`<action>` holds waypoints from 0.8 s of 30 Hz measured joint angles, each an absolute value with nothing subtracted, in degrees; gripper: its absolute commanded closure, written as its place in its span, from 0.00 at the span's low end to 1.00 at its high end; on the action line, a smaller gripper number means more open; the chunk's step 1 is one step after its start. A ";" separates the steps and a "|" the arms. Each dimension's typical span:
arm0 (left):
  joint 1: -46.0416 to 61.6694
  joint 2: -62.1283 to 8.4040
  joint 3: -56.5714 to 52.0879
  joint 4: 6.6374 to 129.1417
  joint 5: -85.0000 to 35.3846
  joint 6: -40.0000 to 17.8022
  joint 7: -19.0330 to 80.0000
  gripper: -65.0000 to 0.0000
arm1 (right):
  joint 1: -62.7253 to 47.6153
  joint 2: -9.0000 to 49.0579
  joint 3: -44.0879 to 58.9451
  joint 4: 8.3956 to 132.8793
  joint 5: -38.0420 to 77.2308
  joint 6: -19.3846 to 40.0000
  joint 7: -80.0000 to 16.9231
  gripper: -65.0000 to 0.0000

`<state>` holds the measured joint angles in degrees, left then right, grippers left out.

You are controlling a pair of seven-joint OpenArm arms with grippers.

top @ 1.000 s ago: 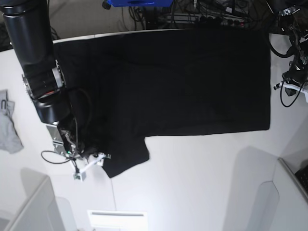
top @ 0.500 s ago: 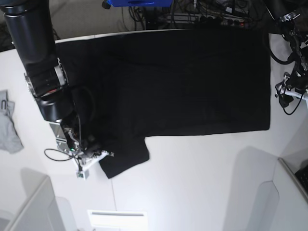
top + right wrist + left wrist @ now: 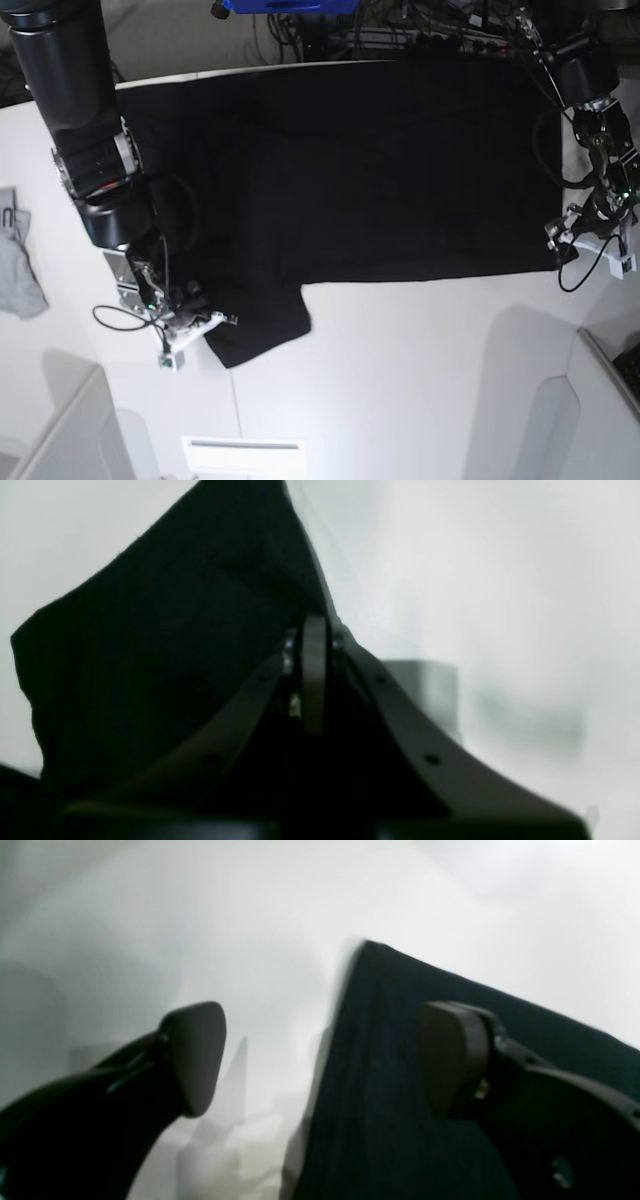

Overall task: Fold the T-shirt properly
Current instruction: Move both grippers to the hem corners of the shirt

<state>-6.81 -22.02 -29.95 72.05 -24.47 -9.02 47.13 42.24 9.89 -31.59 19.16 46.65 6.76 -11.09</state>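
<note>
Left wrist view: the left hand [image 3: 320,1060] is spread wide, its two dark fingers [image 3: 197,1055] well apart. One finger hangs over the white table [image 3: 150,915], the other over the T-shirt [image 3: 380,1080]. A corner of the black cloth points toward the upper middle of the frame, and nothing is held between the fingers.

Right wrist view: the right hand [image 3: 314,675] is pressed together in the middle of the frame, pinching the edge of the T-shirt [image 3: 165,645]. The cloth rises from the pinch and fills the left half of the picture; the table [image 3: 475,580] shows pale on the right.

Base view: the T-shirt [image 3: 380,170] lies spread across the upper middle of the table [image 3: 400,370], one sleeve reaching toward the lower left. The right hand [image 3: 195,320] sits at that sleeve's edge, at lower left. The left hand [image 3: 590,235] is at the shirt's lower right corner, by the right edge. A small grey cloth [image 3: 18,262] lies at the far left, apart from the shirt.
</note>
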 measured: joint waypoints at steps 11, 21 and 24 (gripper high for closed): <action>-18.35 -22.46 -24.91 58.08 -20.01 -8.82 46.89 0.12 | 42.22 9.89 -31.59 19.16 46.74 6.94 -11.11 1.00; -19.05 -22.59 -19.94 52.47 -21.02 -9.06 39.88 0.13 | 42.22 9.91 -31.59 19.16 46.74 6.96 -11.11 1.00; -19.07 -22.57 -19.94 52.27 -20.80 -9.04 39.70 0.26 | 42.22 9.91 -31.59 19.16 46.76 6.98 -11.11 1.00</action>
<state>-19.07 -22.57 -19.94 52.27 -20.80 -9.04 39.70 42.22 9.91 -31.59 19.16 46.76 6.98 -11.11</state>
